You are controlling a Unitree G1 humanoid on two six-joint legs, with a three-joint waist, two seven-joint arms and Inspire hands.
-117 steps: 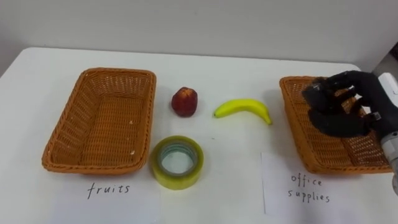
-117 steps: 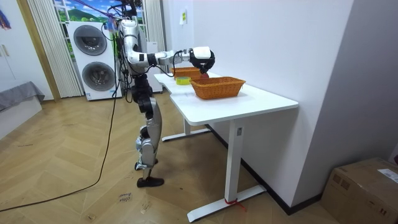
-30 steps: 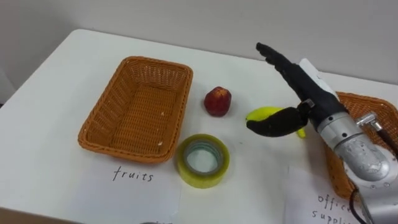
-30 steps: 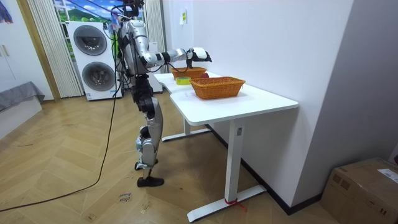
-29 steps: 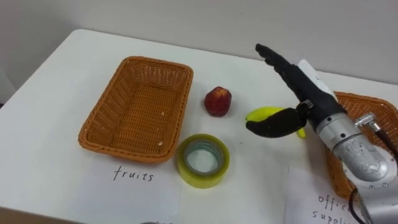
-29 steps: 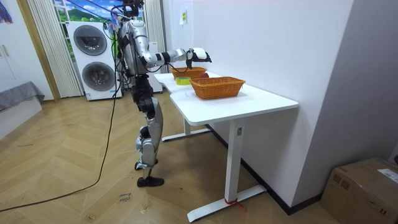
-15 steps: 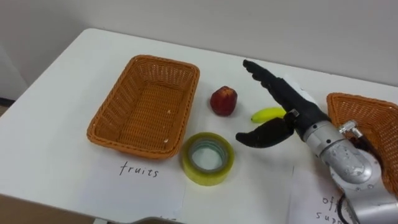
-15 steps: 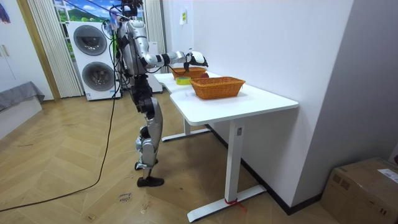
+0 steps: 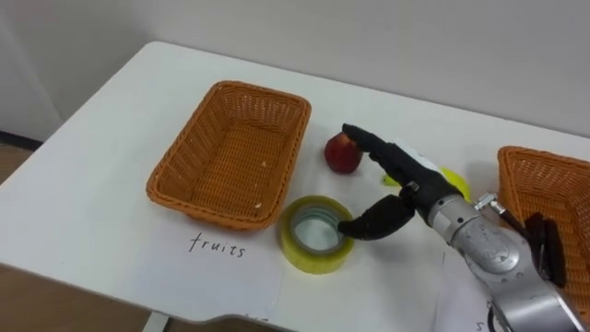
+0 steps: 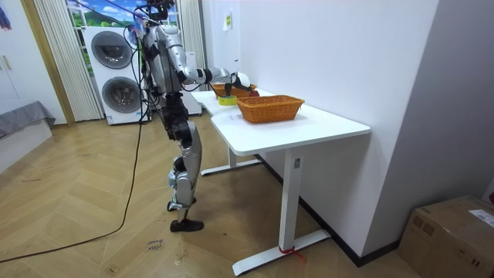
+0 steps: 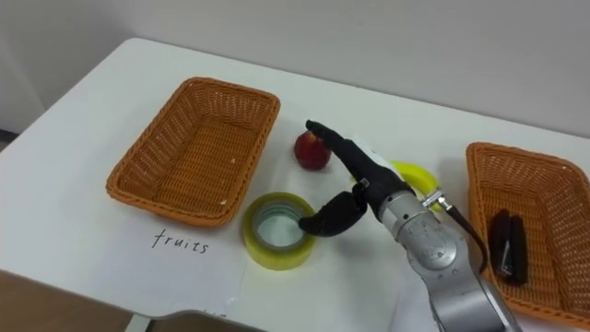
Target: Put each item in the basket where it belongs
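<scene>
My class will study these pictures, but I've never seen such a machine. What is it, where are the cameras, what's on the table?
A two-legged robot stands at a white table. Two pictures come from cameras in its head, one from across the room. On the table: apple, banana, tape roll, an empty left basket, and a right basket holding a dark item. Its open right hand reaches toward the tape roll, holding nothing.

white desk (image 10: 328, 126) by a pale wall (image 10: 347, 54), herringbone wood floor (image 10: 93, 224), stacked washers (image 10: 112, 66), perhaps a curtain (image 10: 54, 54) beside them
</scene>
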